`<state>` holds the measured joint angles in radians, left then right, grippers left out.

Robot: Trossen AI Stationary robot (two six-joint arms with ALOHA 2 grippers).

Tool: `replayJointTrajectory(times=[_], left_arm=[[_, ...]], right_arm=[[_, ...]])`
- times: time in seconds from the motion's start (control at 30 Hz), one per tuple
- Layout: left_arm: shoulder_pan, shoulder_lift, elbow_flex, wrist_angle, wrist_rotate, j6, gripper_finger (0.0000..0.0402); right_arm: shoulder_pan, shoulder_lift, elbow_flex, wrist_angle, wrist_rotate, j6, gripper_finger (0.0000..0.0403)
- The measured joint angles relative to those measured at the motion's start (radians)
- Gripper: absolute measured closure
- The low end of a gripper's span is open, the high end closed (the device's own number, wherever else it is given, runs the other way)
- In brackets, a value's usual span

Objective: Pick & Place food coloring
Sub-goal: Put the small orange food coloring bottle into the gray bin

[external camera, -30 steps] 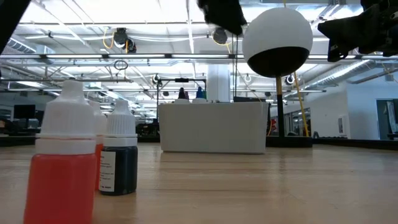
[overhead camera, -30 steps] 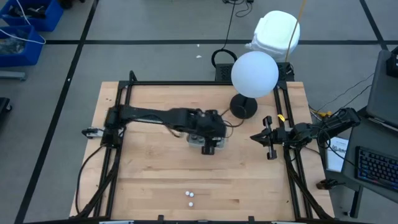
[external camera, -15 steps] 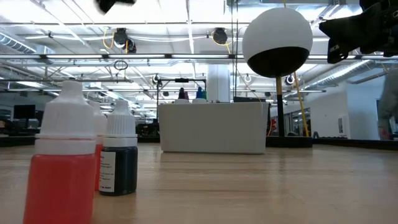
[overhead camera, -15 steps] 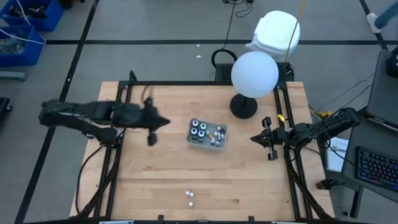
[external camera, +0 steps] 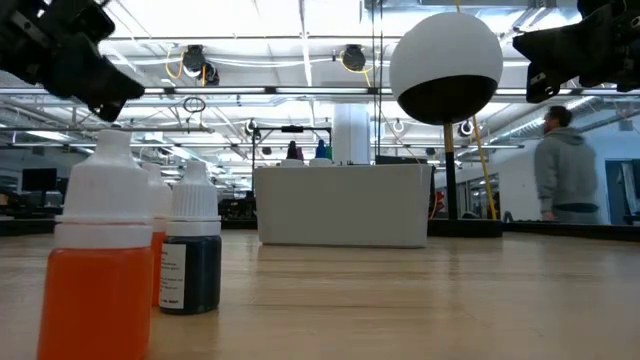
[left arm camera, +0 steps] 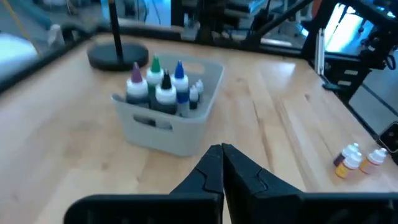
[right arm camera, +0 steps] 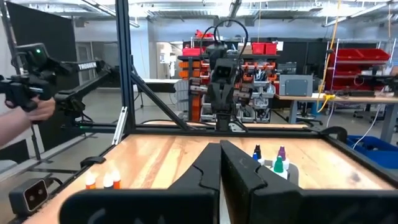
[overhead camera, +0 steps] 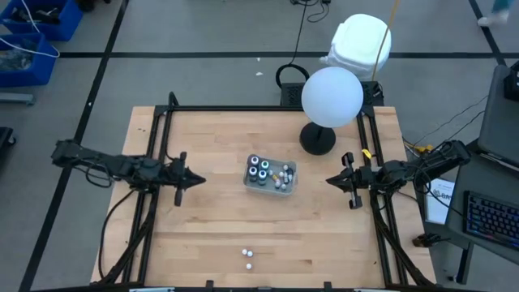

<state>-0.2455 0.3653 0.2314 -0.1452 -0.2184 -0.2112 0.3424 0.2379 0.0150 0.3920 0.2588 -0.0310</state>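
The food coloring bottles (overhead camera: 261,169) are gathered in a small grey tray (overhead camera: 280,190) near the middle of the wooden table (overhead camera: 219,227). In the left wrist view the bottles (left arm camera: 157,84) are seen standing upright in the tray (left arm camera: 168,134), long axes vertical, with pointed caps in purple, green, black and blue turned upward; a few smaller bottles are packed beside them at one end of the tray. Three further small bottles (overhead camera: 247,258) are left outside the tray, close together near the front edge of the table, well apart from it. In the low view these loose bottles are also shown upright: one with orange liquid (external camera: 100,270) nearest the camera and another with orange liquid and one with dark liquid (external camera: 191,250) just behind it, all with white caps.

The left gripper (overhead camera: 193,180) is held above the table's left part, well apart from the tray, its fingers pressed together on nothing. The right gripper (overhead camera: 333,179) is held at the table's right edge, fingers likewise together and empty.

A lamp with a white globe (overhead camera: 332,96) on a round black base (overhead camera: 317,139) is stood at the back of the table. Beyond the table, a workshop with shelving is seen, and a person in a grey hooded top (external camera: 562,170) is present in the low view.
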Motion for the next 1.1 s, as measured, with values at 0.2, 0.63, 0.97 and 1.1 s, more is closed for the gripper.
replayJointTrajectory(times=[0.2, 0.63, 0.97, 1.1], left_arm=[[0.001, -0.190, 0.025, -0.060, -0.009, 0.141, 0.0397], [0.001, -0.334, -0.123, 0.000, 0.068, 0.107, 0.0394], [0.002, -0.332, -0.168, 0.032, 0.068, 0.097, 0.0392], [0.002, -0.319, -0.169, 0.036, 0.054, 0.069, 0.0392]], right_arm=[[0.000, 0.012, 0.000, 0.001, 0.004, 0.026, 0.0403], [0.000, 0.149, 0.000, 0.102, 0.000, 0.024, 0.0403], [0.047, 0.491, 0.118, 0.231, 0.001, 0.019, 0.0403], [0.118, 0.760, 0.300, 0.257, 0.028, -0.006, 0.0403]])
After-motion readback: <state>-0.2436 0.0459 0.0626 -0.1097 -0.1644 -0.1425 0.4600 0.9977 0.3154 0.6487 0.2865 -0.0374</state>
